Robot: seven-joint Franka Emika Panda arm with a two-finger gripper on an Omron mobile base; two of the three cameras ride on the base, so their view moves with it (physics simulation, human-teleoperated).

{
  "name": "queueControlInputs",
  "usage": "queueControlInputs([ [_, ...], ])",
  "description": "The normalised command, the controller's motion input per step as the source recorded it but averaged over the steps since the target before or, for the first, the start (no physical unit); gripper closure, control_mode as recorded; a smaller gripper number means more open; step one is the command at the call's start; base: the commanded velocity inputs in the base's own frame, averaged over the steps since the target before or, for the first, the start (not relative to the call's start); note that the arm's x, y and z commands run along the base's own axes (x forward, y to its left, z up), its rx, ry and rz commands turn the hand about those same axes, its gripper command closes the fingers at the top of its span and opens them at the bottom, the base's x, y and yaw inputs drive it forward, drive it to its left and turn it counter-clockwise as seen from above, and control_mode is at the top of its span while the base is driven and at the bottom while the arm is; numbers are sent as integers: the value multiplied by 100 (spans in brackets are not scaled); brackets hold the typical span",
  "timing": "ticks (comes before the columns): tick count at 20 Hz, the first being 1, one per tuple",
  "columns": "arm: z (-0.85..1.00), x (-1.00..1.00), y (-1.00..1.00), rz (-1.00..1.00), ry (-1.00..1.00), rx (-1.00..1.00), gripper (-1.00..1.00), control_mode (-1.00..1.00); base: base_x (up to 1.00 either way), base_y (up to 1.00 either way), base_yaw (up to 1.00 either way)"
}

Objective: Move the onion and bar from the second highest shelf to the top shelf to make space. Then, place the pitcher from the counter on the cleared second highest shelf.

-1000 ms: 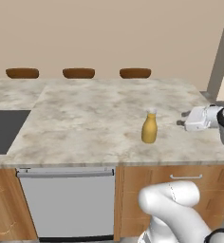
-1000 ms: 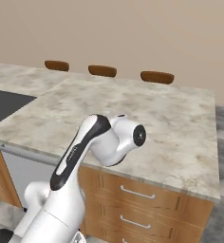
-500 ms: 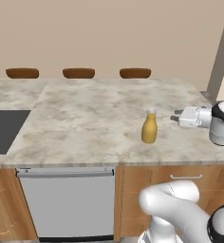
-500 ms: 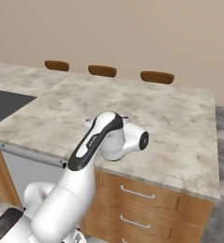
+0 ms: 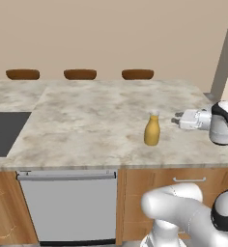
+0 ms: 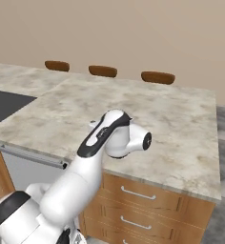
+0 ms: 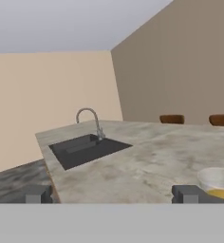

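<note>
Marbled beige counter (image 5: 87,120) runs wide, wooden fronts below, steel appliance door (image 5: 67,205) under the near edge. Pitcher (image 5: 152,130) (mustard body, pale cap) stands upright near the counter's front edge, toward the right end; no label or writing legible on it. Gripper (image 5: 176,119) held level just right of the pitcher, apart from it, fingertips (image 7: 187,193) spread wide, holding nothing. Black sink (image 7: 88,149) with faucet (image 7: 91,120) at the counter's far left end.

Mustard-yellow pitcher (image 5: 152,130) stands upright on counter (image 5: 87,125).
</note>
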Motion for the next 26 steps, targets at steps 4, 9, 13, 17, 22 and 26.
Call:
queueControlInputs([
  [4, -23, 25, 0, 0, 0, 0, -100, -100, 0, 0, 0],
  [9, -29, 25, -1, 0, 0, 0, -100, -100, 0, 0, 0],
  [13, -31, 27, -2, 1, -1, 0, -100, -100, 0, 0, 0],
  [17, -26, 30, -5, 1, 0, 0, -100, -100, 0, 0, 0],
  [22, -18, 32, -3, 2, 0, 0, -100, -100, 0, 0, 0],
  [26, -8, 34, 0, 2, -1, 0, -100, -100, 0, 0, 0],
])
